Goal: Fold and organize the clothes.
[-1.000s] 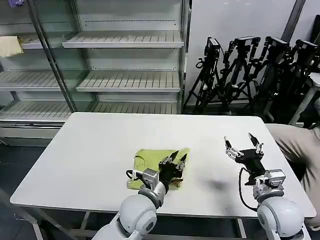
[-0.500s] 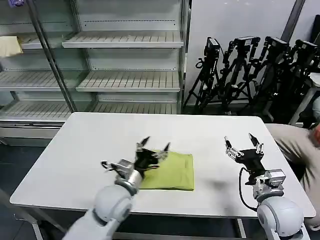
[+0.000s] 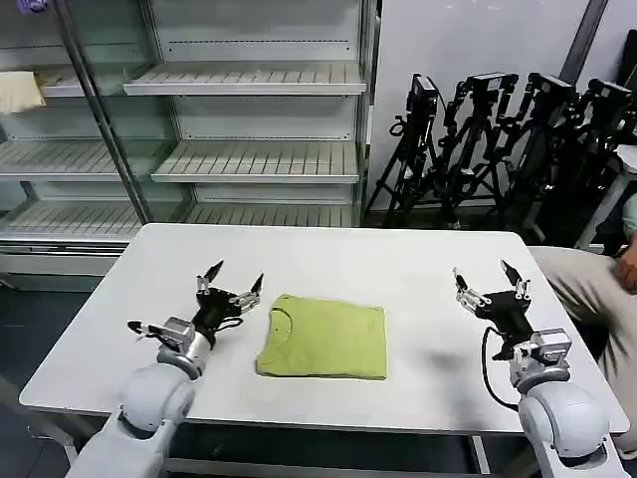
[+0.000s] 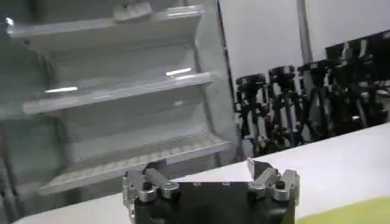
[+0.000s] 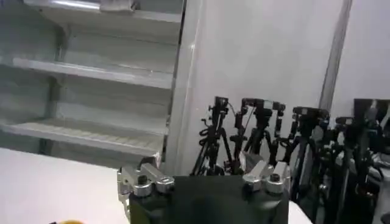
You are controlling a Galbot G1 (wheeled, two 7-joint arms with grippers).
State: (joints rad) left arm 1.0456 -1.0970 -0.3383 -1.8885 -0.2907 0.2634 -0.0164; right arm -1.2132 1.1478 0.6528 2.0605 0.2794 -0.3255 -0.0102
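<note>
Two grippers hover above the white counter, both with fingers spread wide and holding nothing. From left to right: the left gripper sits just beside the folded lime T-shirt, which lies flat near the counter's front middle, and the right gripper hangs well apart from it.
</note>
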